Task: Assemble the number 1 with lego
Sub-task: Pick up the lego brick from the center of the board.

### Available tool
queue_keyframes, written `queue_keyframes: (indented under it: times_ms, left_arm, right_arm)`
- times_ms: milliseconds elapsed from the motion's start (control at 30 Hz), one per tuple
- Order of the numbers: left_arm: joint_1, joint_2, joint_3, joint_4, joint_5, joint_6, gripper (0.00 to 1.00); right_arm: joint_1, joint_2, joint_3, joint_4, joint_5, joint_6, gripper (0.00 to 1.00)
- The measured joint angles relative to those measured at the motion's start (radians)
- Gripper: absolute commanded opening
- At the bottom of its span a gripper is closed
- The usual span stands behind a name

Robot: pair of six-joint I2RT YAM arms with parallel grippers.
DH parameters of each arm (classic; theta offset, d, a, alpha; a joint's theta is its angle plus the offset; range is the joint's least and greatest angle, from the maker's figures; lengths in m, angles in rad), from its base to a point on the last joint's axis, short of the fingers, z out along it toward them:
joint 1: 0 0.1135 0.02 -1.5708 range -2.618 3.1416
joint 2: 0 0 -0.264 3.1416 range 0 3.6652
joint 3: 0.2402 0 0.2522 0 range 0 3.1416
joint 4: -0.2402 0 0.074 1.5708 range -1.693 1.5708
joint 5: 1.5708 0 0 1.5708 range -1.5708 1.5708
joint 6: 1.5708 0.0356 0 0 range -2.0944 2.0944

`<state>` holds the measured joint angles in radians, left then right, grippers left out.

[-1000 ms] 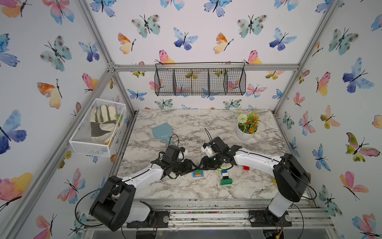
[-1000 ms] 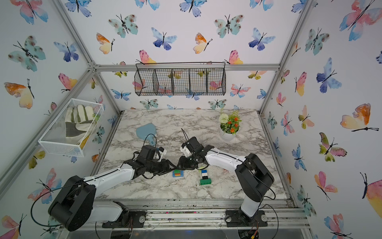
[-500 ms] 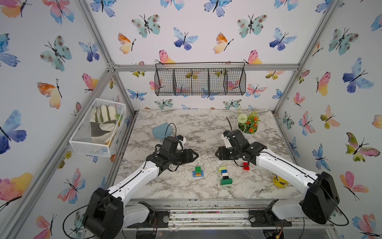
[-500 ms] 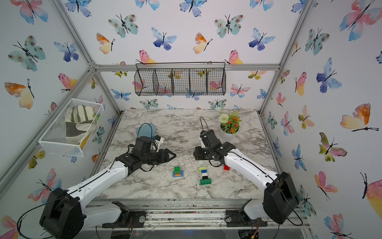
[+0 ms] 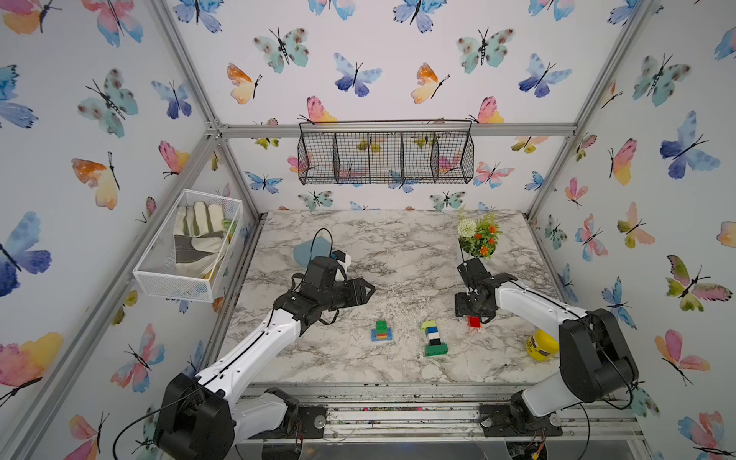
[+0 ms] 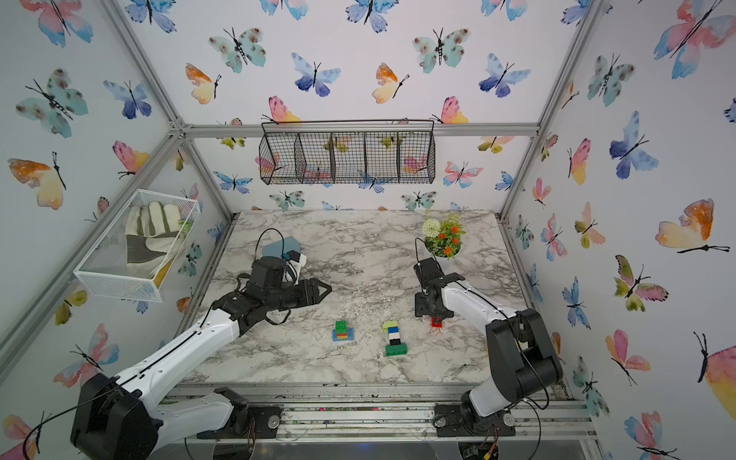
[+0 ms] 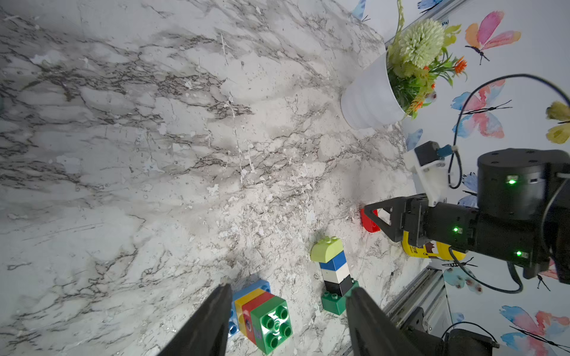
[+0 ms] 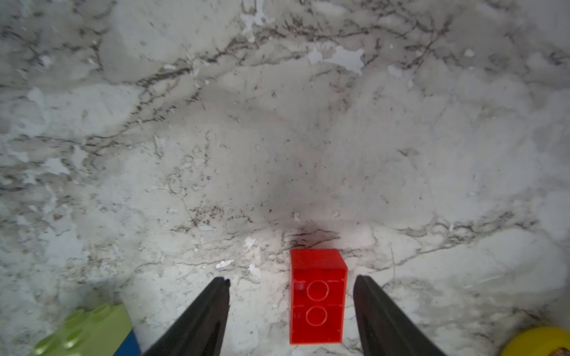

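Three lego groups lie near the table's front. A short stack (image 5: 381, 331) has a blue base, then yellow, red and a green top. A longer stack (image 5: 433, 338) of lime, blue, white, black and green lies flat. A single red brick (image 8: 317, 296) lies hollow side up. My left gripper (image 5: 369, 290) hovers open behind and left of the short stack (image 7: 262, 314), holding nothing. My right gripper (image 8: 291, 280) points down, open, with the red brick (image 5: 474, 322) just below its fingers, closer to one of them.
A white flower pot (image 5: 478, 243) stands at the back right. A yellow tub (image 5: 541, 346) sits by the right arm's base. A pale blue scoop (image 5: 308, 251) lies behind the left wrist. A mesh basket with gloves (image 5: 187, 247) hangs on the left wall.
Both grippers have left the short stack in the middle and moved apart. The left one rose. The right one swung right over the red brick and opened wider.
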<state>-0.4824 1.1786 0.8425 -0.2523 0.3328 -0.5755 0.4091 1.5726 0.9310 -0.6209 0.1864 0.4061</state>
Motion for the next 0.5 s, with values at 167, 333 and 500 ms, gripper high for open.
queue_keyframes:
  times_ms: [167,333,500]
  left_arm:
    - [0.014,-0.002,0.0,0.0,0.0,0.01,0.63]
    - [0.022,-0.002,0.0,0.0,0.0,0.012,0.62]
    - [0.031,-0.002,0.0,0.0,0.001,0.015,0.62]
  right_arm:
    - [-0.011,0.038,-0.011,0.008,-0.003,-0.011,0.61]
    - [-0.016,0.049,-0.021,0.019,-0.035,-0.012,0.5]
    - [-0.018,0.049,-0.037,0.029,-0.074,-0.006,0.44]
